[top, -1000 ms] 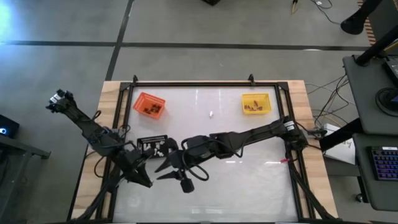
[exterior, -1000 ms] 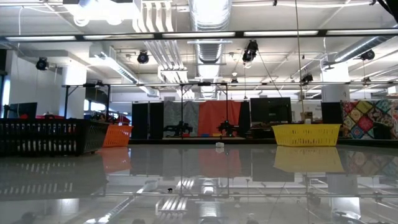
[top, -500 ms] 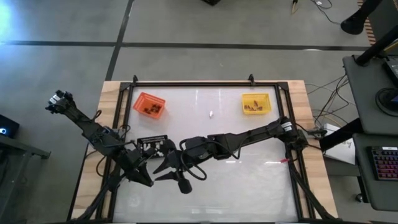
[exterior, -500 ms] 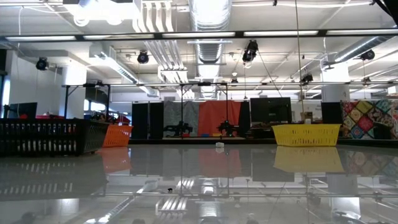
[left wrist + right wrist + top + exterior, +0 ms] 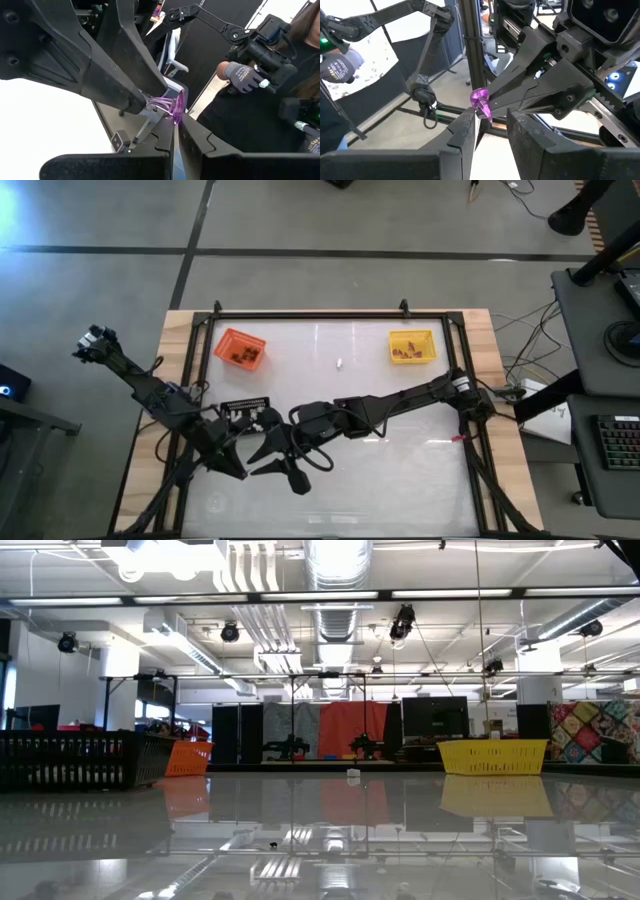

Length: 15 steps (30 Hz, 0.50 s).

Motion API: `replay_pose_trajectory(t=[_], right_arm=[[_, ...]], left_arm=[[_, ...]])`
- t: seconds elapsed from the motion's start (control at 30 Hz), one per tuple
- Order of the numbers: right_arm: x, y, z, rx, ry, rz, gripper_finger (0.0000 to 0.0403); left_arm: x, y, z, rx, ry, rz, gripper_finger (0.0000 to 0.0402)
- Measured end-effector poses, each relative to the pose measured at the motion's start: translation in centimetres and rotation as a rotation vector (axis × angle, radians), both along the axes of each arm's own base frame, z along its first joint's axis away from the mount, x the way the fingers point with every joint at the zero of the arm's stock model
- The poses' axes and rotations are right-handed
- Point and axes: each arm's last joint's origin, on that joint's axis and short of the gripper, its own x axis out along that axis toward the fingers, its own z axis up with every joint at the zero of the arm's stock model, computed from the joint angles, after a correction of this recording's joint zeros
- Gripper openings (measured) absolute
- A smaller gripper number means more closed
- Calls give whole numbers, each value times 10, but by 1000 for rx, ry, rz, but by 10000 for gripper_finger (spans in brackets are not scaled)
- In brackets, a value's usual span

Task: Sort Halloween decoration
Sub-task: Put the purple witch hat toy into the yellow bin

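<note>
A small purple trinket [image 5: 172, 106] of the Halloween decoration hangs in the air between my two grippers, near the table's front left. My left gripper [image 5: 174, 127] is shut on it and reaches in from the table's left [image 5: 242, 470]. My right gripper [image 5: 492, 117] faces it from the right [image 5: 258, 460]. Its fingers stand a little apart, and the trinket [image 5: 480, 104] sits just off one fingertip. A white trinket [image 5: 340, 363] lies on the table at the far middle. My left gripper pinches the purple trinket by its wider end [image 5: 178, 111] between its two shut fingertips. The fingers come about level from the table's left. The trinket is clear of the table, with its slim end [image 5: 152, 102] pointing at my right gripper. My right gripper: one fingertip [image 5: 470, 117] is right by the trinket, and I cannot tell whether it touches.
At the far left stands an orange tray [image 5: 240, 348] and at the far right a yellow tray [image 5: 411, 346], both with small pieces in them. A black tray [image 5: 246, 413] sits just behind the grippers. A person's gloved hand [image 5: 242, 77] shows beyond the table.
</note>
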Motion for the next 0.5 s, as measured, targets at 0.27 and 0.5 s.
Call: replay_pose_trajectory(t=[0.27,0.5], right_arm=[[0,0,0,4,-5,-1,90],[0,0,0,-10,-8,1,65]], left_arm=[[3,4,0,11,-9,22,0],[3,5,0,11,-10,16,0]])
